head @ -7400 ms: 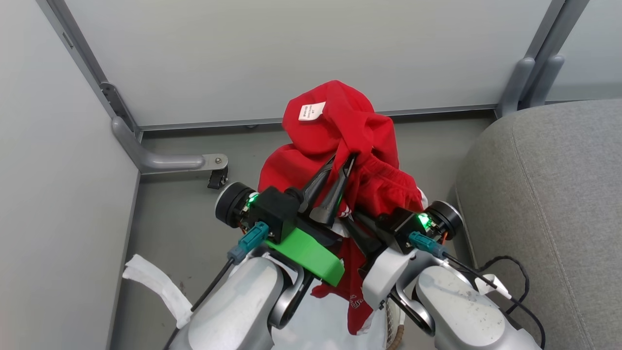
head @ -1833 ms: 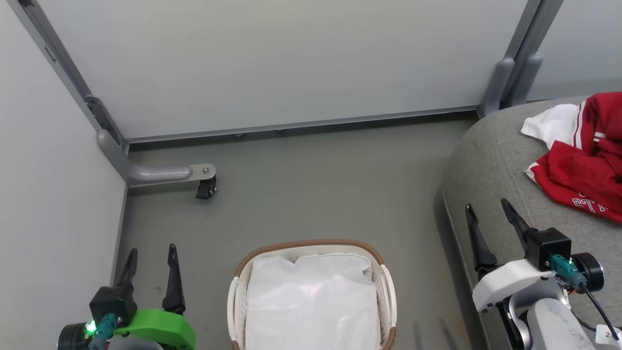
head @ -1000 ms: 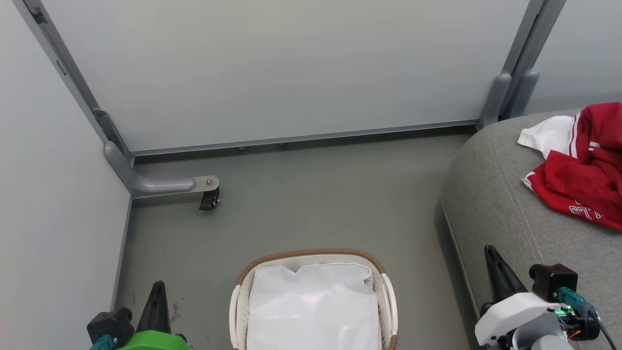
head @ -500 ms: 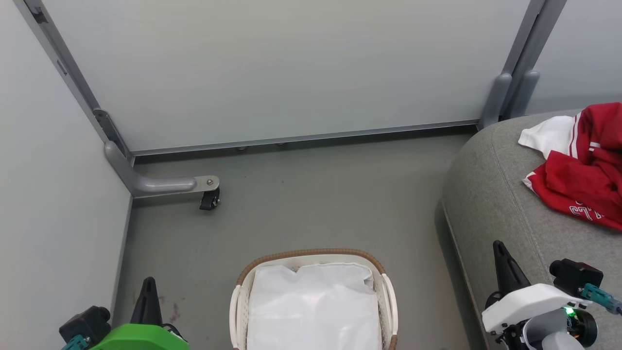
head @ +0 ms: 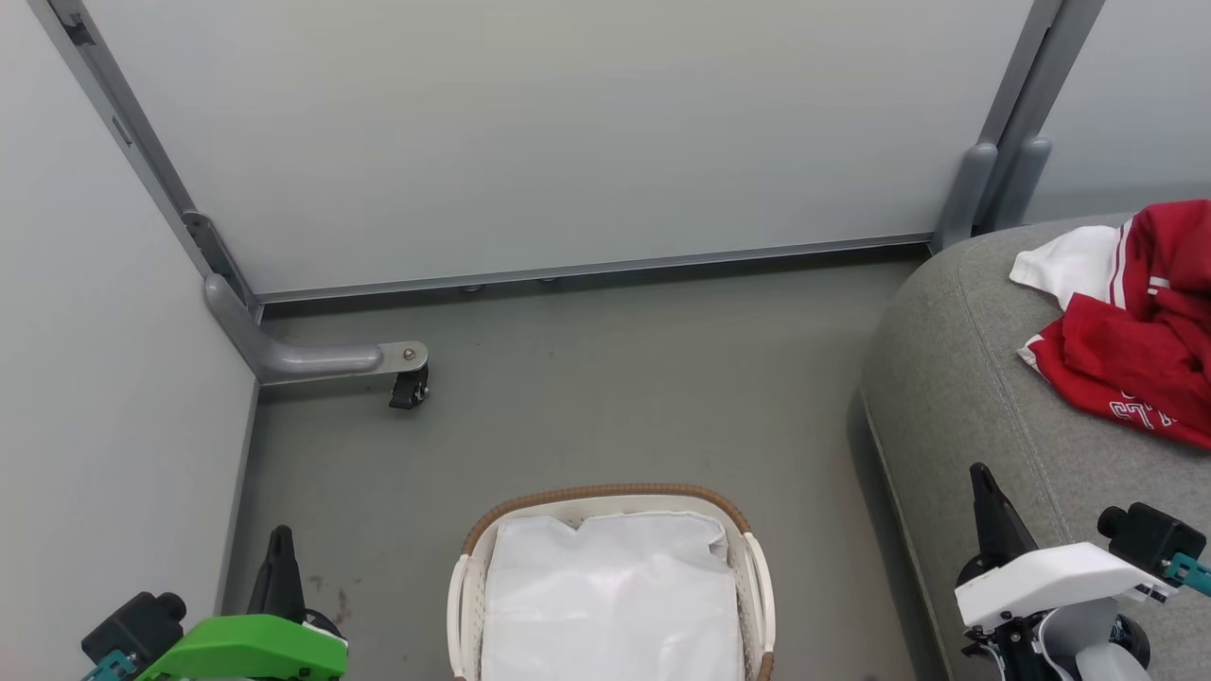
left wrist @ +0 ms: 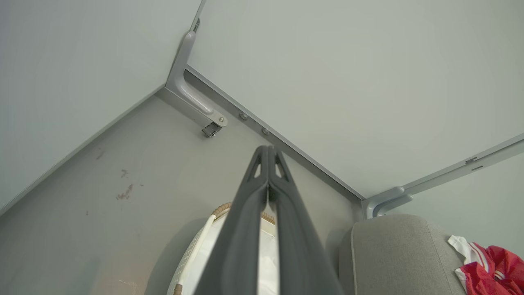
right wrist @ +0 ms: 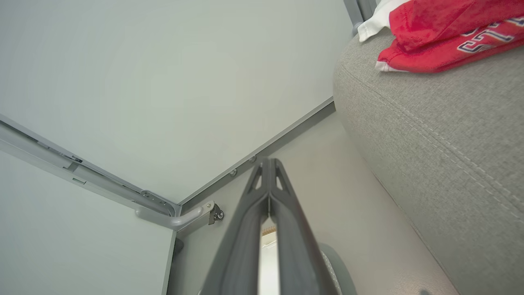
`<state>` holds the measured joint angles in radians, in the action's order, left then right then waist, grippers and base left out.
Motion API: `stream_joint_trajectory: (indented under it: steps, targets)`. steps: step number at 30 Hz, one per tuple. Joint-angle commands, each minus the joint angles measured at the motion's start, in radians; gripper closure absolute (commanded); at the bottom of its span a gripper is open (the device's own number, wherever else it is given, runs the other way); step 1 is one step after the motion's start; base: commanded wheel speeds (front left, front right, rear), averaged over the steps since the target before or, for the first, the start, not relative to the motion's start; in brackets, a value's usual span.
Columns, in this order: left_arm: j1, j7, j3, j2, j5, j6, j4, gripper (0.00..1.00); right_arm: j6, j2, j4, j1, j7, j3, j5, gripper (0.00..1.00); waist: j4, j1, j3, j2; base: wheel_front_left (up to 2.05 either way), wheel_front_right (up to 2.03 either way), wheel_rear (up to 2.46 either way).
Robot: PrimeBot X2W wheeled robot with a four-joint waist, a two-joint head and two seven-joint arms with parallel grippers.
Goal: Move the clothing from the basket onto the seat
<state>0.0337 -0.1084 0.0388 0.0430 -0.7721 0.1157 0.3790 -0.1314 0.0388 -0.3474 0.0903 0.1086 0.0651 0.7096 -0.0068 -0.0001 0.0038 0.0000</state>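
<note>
The red clothing (head: 1131, 350) with white bands and lettering lies bunched on the grey seat (head: 984, 378) at the right; it also shows in the right wrist view (right wrist: 442, 37) and left wrist view (left wrist: 493, 274). The wicker-rimmed basket (head: 605, 495) stands on the floor at the bottom centre, holding just its white liner (head: 610, 596). My left gripper (head: 280, 541) is low at the left, shut and empty (left wrist: 268, 152). My right gripper (head: 980, 478) is low at the right beside the seat's edge, shut and empty (right wrist: 268, 164).
Grey partition walls close off the back and left. A metal foot with a small black caster (head: 409, 388) juts onto the floor at the back left. Another grey post base (head: 993, 189) stands behind the seat. Open floor lies between basket, wall and seat.
Both grippers, open 1.8 s ago, have shut and drawn back toward the bottom corners. The clothing, held over the basket 7.4 s ago, lies on the seat. The camera shifted slightly.
</note>
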Motion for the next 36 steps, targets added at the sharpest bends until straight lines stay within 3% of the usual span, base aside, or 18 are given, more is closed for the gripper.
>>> stream_joint_trajectory:
  steps: [1,36]
  targets:
    - [0.03,0.008,0.009,0.005,-0.04,0.005,-0.019,1.0,0.0,0.007,0.019,0.016,-0.009,0.006,0.041,1.0,0.0,0.0001,0.0,0.0,0.0,0.0,0.0]
    - [0.055,0.114,0.043,0.008,-0.43,0.01,-0.077,1.0,0.001,0.011,0.062,0.021,-0.115,0.028,0.462,1.0,0.003,0.0001,0.0,0.0,0.0,0.0,0.0]
